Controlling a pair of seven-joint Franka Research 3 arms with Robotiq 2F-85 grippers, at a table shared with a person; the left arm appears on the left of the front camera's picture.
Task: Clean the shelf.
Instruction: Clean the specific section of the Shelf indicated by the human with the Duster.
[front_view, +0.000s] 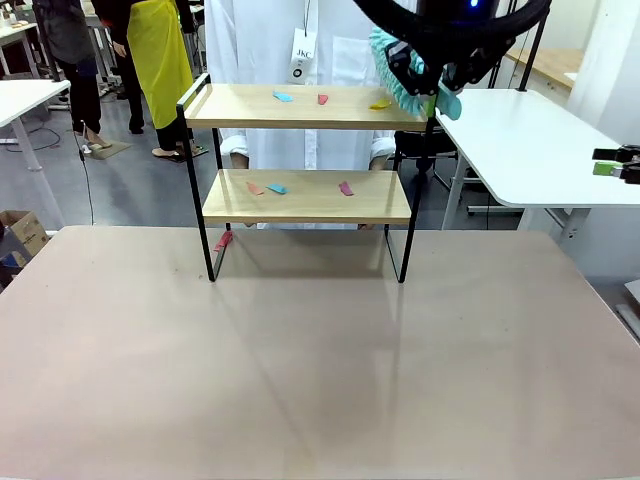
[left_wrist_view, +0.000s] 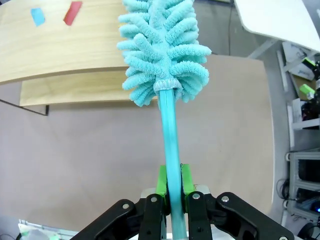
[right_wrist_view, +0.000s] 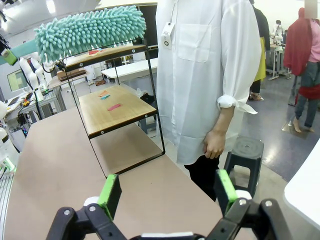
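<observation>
Shelf (front_view: 300, 108) stands at the far middle of the brown table (front_view: 320, 380), with a person in a white shirt (right_wrist_view: 200, 75) close behind it. Both boards carry small coloured paper scraps: three on the top board (front_view: 322, 99), three on the lower board (front_view: 276, 188). One more red scrap (front_view: 222, 240) lies on the table by the shelf's left leg.

Left gripper (left_wrist_view: 173, 176): jaws clamped on the thin teal handle of a fluffy teal duster (left_wrist_view: 162, 50), green pads (left_wrist_view: 161, 177) pressed against either side. In the front view the duster head sits at the right end of the top board, above or just at its surface. We cannot tell whether it touches.

Right gripper (right_wrist_view: 167, 192): jaws wide apart, nothing between them. It hangs well to the right of the shelf, clear of the work.

Step in hand, as we read it: the start of the top-board sweep, with no scrap yet cleared.

Next move calls for:
- settling the head flat onto the top board;
- drawing it left across the yellow, red and blue scraps;
- steering the sweep over the near or far edge, since the raised rail (front_view: 195, 92) at the left end would trap the scraps;
- keeping the pressure light, as the thin frame looks easy to shove.

The lower board comes after.
</observation>
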